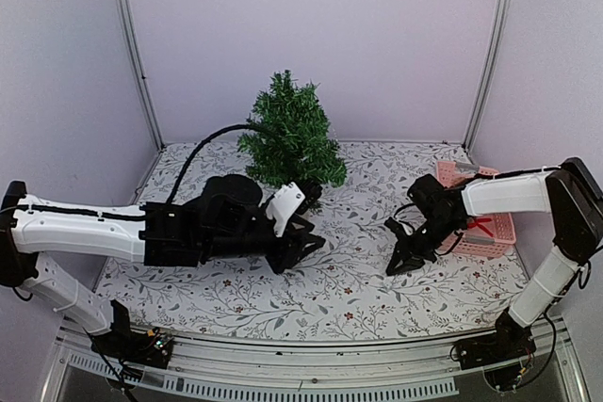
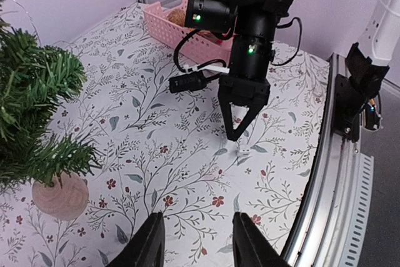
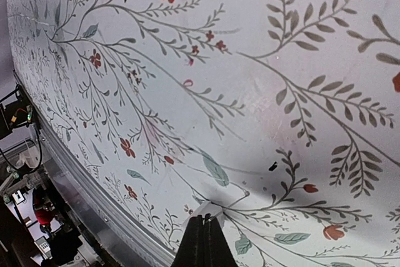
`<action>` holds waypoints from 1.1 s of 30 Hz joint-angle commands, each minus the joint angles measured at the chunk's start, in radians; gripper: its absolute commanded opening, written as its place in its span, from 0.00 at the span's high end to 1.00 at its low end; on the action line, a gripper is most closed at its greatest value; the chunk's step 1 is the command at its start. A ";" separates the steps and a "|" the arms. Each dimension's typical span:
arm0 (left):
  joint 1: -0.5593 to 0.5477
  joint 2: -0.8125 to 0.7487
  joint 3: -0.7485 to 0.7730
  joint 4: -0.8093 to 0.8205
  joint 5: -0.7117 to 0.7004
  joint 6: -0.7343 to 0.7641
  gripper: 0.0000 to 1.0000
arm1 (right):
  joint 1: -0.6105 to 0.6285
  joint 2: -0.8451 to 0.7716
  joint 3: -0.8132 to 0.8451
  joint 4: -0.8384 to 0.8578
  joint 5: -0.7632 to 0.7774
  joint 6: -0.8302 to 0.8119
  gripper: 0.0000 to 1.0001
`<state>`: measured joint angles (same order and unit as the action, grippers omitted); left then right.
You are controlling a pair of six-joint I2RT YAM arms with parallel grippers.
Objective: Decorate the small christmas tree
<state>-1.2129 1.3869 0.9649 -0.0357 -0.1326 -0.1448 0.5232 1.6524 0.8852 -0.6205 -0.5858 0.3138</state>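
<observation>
Right gripper [image 2: 233, 134] pinched shut beside a tiny, unidentifiable pale bit [image 2: 242, 151]; left gripper [image 2: 199, 245] half-open, empty.

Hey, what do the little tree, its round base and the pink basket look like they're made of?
The small christmas tree: artificial, likely plastic needles, since they are stiff, bushy and uniformly dark green. Its round base: seemingly unpainted wood, going by the light tan matte surface. The pink basket: probably moulded plastic, given the even colour and the regular lattice of slots in its wall.
</observation>
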 commanded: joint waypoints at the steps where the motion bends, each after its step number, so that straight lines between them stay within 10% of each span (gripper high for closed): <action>1: -0.014 -0.049 -0.023 0.017 -0.030 0.016 0.62 | 0.000 -0.125 0.025 -0.078 -0.028 -0.038 1.00; 15: -0.036 -0.044 0.047 0.094 0.042 0.262 0.62 | 0.148 -0.435 0.288 -0.220 -0.057 -0.166 1.00; 33: -0.013 0.058 0.093 0.246 0.117 0.340 0.63 | 0.232 -0.383 0.799 -0.318 -0.118 -0.292 1.00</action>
<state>-1.2293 1.4273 1.0214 0.1566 -0.0410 0.1745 0.7464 1.2373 1.5932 -0.9115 -0.6800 0.0620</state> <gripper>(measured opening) 0.363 0.009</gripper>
